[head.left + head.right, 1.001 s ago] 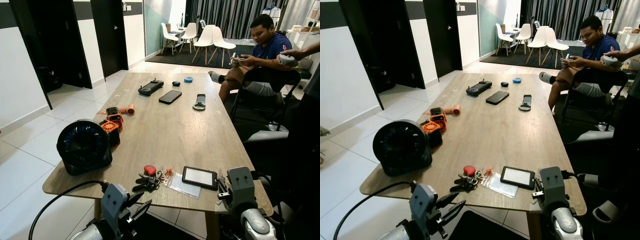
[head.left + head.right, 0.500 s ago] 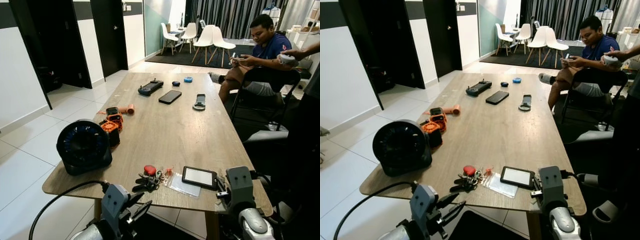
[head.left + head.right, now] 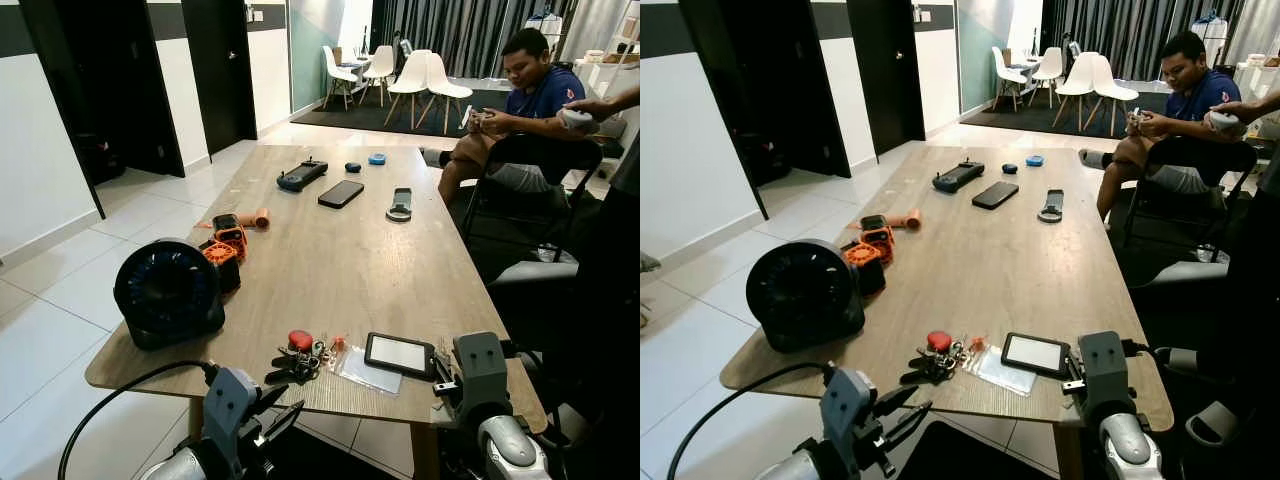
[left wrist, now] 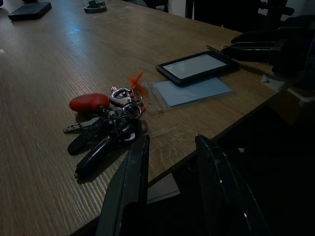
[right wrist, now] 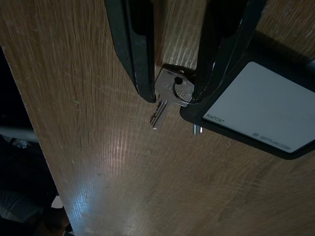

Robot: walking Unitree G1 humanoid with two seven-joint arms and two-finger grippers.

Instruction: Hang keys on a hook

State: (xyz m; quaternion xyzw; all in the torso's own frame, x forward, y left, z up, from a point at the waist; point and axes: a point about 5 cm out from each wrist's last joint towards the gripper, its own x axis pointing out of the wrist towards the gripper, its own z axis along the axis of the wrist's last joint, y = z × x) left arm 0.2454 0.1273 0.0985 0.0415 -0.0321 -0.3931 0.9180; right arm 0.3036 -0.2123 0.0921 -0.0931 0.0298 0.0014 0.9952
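Your left gripper (image 4: 170, 162) sits just off the near edge of the worktop (image 3: 340, 250), fingers (image 4: 130, 187) parted with nothing between them. The key bunch (image 3: 298, 358), with its red fob and black-headed keys, lies on the worktop just inside that near edge, directly ahead of the left gripper and clear of it.

Your right gripper (image 5: 172, 96) is over the near right corner. Its fingers (image 5: 138, 64) bracket a single silver key (image 5: 167, 96) lying flat on the wood; you cannot tell whether they are pressing on it. This key lies against the near corner of a black tablet-like device (image 3: 400, 354). A clear card sleeve (image 3: 368, 372) lies between that device and the key bunch, near the edge.

At the near left corner stands a black round fan (image 3: 168, 292). Just beyond it sit orange-and-black items (image 3: 225, 250).

The middle of the worktop is bare wood across its full width. At the far end lie a black controller (image 3: 301, 175), a phone (image 3: 341, 193) and a small stand (image 3: 400, 205).

Right of the worktop a dark chair (image 3: 540, 290) stands close to the edge. Beyond the far right corner a person (image 3: 520, 110) sits on a chair.
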